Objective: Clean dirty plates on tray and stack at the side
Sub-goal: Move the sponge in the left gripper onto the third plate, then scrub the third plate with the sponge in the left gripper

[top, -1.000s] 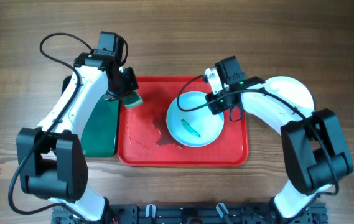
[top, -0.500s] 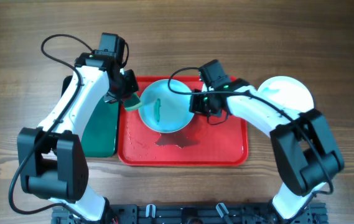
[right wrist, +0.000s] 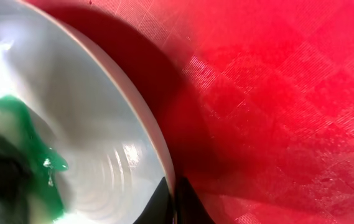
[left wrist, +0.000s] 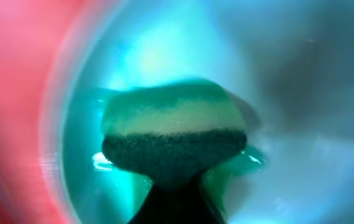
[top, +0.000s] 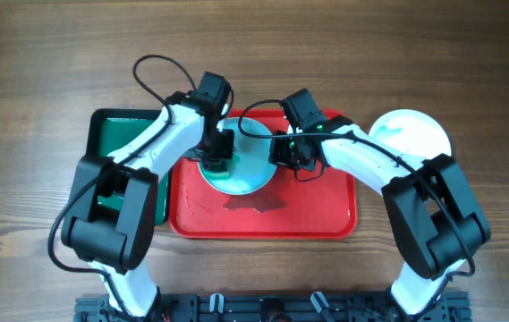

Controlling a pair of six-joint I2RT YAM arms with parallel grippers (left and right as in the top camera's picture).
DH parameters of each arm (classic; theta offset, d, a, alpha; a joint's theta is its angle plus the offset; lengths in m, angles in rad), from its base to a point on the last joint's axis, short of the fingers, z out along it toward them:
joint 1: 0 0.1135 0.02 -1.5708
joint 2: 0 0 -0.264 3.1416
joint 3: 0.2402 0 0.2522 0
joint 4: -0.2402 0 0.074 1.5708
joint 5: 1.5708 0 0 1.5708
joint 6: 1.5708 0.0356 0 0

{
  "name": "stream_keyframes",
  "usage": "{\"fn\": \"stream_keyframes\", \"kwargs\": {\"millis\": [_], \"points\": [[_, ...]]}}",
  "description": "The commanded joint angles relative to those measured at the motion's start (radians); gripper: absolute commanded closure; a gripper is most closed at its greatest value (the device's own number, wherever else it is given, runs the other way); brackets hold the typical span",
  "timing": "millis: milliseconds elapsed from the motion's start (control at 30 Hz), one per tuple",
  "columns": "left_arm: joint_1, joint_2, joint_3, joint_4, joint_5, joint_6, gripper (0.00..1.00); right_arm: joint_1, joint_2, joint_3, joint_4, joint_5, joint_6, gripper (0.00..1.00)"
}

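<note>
the left claw [top: 216, 154] is gripping a sponge [top: 219, 166] and pressing it onto the face of a plate [top: 250, 174], which is lying in the upper middle of the red tray [top: 326, 219]. in the blurred left wrist view the sponge [left wrist: 173, 134], green over a pale band over a darker layer, is sitting flat against the plate [left wrist: 301, 162], with teal liquid pooling round its lower edge and the tray [left wrist: 5, 93] showing at the left. the right claw [top: 280, 152] is pinching the plate's right rim with its fingers narrow. in the right wrist view the right claw [right wrist: 174, 198] is closing on either side of that rim, the plate [right wrist: 108, 168] is carrying a wet teal smear [right wrist: 30, 143], and a dark shadow is falling on the tray [right wrist: 276, 93] just beside the rim. a second plate [top: 415, 134] is resting on the table [top: 39, 54] right of the tray. a green tray [top: 115, 125] is lying against the red one's left side.
</note>
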Motion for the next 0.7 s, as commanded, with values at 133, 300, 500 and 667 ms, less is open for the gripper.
{"fn": "stream_keyframes", "kwargs": {"millis": [133, 300, 500, 667], "points": [[-0.048, 0.041, -0.019, 0.121, 0.338, 0.112, 0.96, 0.001, 0.016, -0.009, 0.013, 0.004, 0.000, 0.96], [0.020, 0.041, -0.020, 0.217, -0.199, -0.243, 0.96, 0.001, 0.016, -0.010, 0.013, 0.000, -0.001, 0.96], [0.000, 0.041, -0.020, -0.033, -0.261, -0.298, 0.96, 0.001, 0.016, -0.010, 0.014, 0.000, -0.005, 0.96], [-0.014, 0.041, -0.020, -0.097, 0.270, 0.160, 0.96, 0.001, 0.016, -0.010, 0.015, -0.001, -0.004, 0.96]]}}
